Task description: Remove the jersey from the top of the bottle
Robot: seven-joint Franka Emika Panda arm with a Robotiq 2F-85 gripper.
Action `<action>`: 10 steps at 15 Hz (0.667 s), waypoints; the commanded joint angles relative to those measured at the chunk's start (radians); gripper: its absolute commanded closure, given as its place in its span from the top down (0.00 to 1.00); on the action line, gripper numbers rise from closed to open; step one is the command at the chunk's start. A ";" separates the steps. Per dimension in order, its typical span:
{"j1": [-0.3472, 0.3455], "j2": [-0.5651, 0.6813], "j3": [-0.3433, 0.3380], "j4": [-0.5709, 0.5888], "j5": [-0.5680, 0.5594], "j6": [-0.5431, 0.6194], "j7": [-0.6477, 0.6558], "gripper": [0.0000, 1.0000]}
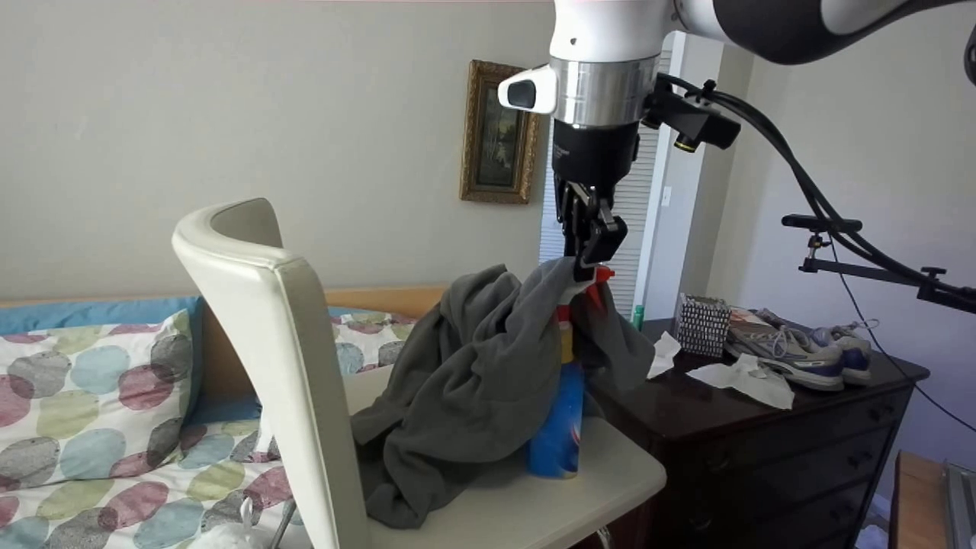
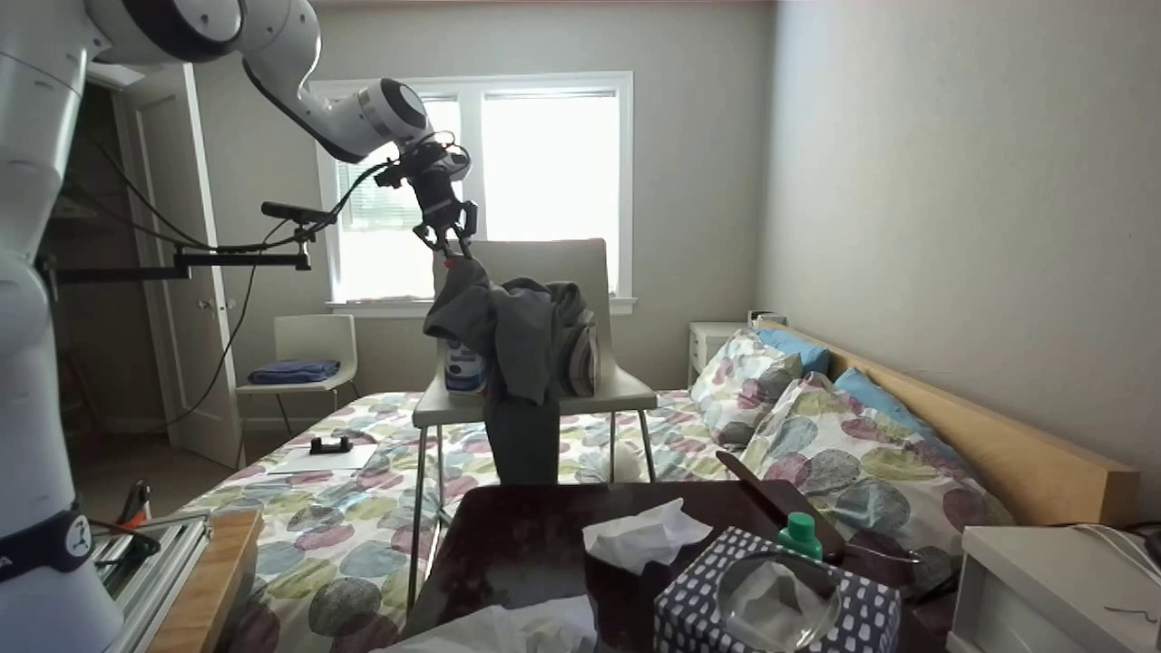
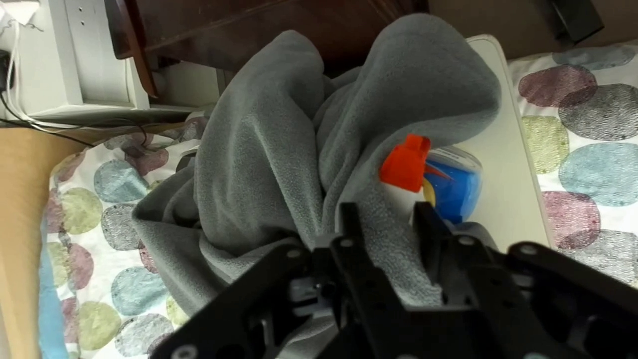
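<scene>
The grey jersey [image 1: 473, 381] lies bunched on a cream chair [image 1: 618, 457] and drapes over the top of a blue spray bottle [image 1: 557, 435]. The bottle stands upright, and its red nozzle [image 3: 404, 164] sticks out from under the cloth. In an exterior view the jersey [image 2: 521, 326] hangs over the seat's edge beside the bottle [image 2: 464, 370]. My gripper [image 3: 388, 209] points down at the bottle's top, its fingers partly apart with a fold of jersey between them. In an exterior view the fingertips [image 1: 585, 271] meet the cloth's peak. Whether they press on it is unclear.
The chair's tall backrest [image 1: 305, 381] rises beside the jersey. A pale, brown-striped object [image 2: 585, 358] is partly under the cloth. A dark dresser [image 1: 762, 427] with shoes [image 1: 801, 354] and a patterned tissue box [image 2: 771, 599] stands close by. A bed [image 2: 363, 508] lies behind the chair.
</scene>
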State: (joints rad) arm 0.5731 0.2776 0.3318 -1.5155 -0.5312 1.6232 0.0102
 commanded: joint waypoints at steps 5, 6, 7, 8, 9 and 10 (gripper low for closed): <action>0.000 -0.014 0.009 -0.015 -0.039 0.036 -0.029 0.07; 0.003 -0.015 0.011 -0.013 -0.041 0.035 -0.032 0.07; 0.006 -0.014 0.013 -0.010 -0.045 0.030 -0.034 0.07; 0.008 -0.015 0.015 -0.009 -0.047 0.029 -0.035 0.07; 0.011 -0.016 0.016 -0.009 -0.049 0.027 -0.035 0.07; 0.011 -0.017 0.017 -0.008 -0.045 0.024 -0.037 0.08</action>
State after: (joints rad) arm 0.5781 0.2760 0.3417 -1.5155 -0.5482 1.6428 -0.0079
